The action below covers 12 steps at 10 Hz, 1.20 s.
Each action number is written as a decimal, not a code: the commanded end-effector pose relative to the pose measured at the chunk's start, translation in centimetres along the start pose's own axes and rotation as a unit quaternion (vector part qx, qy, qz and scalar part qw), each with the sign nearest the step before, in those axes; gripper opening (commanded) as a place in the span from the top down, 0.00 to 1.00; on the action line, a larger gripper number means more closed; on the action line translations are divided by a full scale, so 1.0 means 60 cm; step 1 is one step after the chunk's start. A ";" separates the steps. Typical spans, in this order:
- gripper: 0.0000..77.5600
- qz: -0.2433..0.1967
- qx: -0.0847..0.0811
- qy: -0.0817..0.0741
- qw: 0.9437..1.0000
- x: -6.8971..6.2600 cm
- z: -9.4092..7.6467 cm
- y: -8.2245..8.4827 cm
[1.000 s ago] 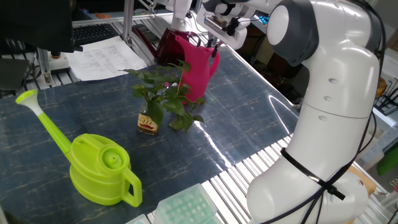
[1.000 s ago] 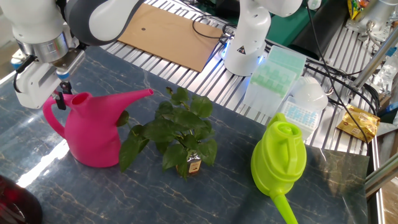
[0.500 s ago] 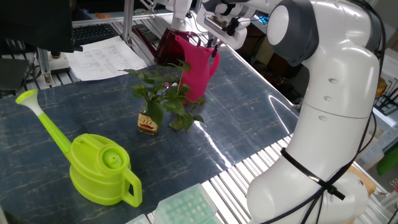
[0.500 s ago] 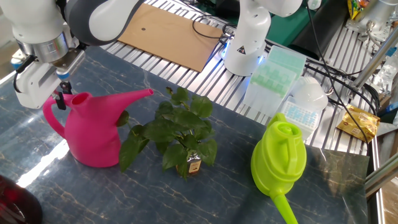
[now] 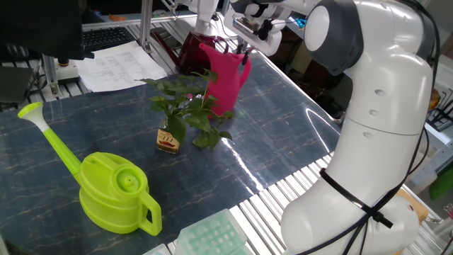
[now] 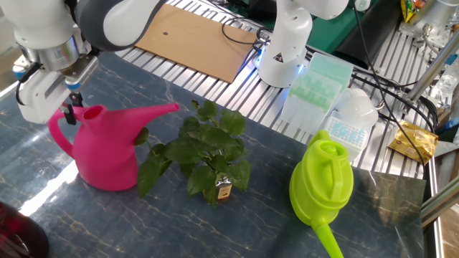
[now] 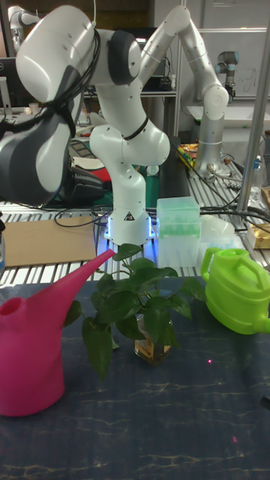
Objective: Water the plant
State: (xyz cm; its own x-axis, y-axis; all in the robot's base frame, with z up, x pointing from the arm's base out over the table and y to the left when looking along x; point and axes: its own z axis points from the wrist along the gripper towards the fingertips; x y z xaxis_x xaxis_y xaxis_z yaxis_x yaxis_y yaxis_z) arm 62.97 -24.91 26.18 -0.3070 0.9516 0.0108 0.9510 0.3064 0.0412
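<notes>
The plant (image 5: 185, 106) (image 6: 204, 154) (image 7: 142, 307) is a leafy green sprig in a tiny amber bottle (image 6: 223, 190) at the table's middle. A pink watering can (image 5: 225, 78) (image 6: 107, 154) (image 7: 30, 352) sits right beside it, its spout reaching over the nearest leaves. My gripper (image 5: 244, 51) (image 6: 70, 113) comes down from above, shut on the top of the pink can's handle. The tall fixed view leaves the gripper out of frame. A lime-green watering can (image 5: 113, 191) (image 6: 323, 183) (image 7: 236, 289) rests on the plant's other side, untouched.
A green pipette-tip box (image 6: 315, 79) (image 7: 178, 221) and the robot base (image 6: 283, 50) stand at the table's edge. A dark red vessel (image 5: 187, 53) sits behind the pink can. Papers (image 5: 117, 64) and a cardboard sheet (image 6: 193, 39) lie off the mat.
The pink can has budged slightly in the gripper's hold, its body edging up and its spout tip shifting a little toward the plant. Nothing else moved.
</notes>
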 end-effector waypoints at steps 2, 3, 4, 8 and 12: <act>0.98 -0.011 -0.004 -0.019 1.000 -0.009 -0.073 -0.008; 0.98 -0.015 -0.007 -0.022 1.000 -0.010 -0.080 -0.010; 0.98 -0.016 -0.010 -0.024 1.000 -0.011 -0.083 -0.011; 0.98 -0.029 -0.032 -0.037 0.998 -0.017 -0.112 -0.021; 0.98 -0.038 -0.039 -0.065 0.996 -0.012 -0.119 -0.023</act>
State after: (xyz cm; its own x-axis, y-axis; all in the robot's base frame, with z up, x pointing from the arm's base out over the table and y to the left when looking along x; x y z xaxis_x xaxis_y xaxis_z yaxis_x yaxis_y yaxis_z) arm 61.75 -26.27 32.33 -0.3583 0.9311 -0.0687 0.9263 0.3637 0.0980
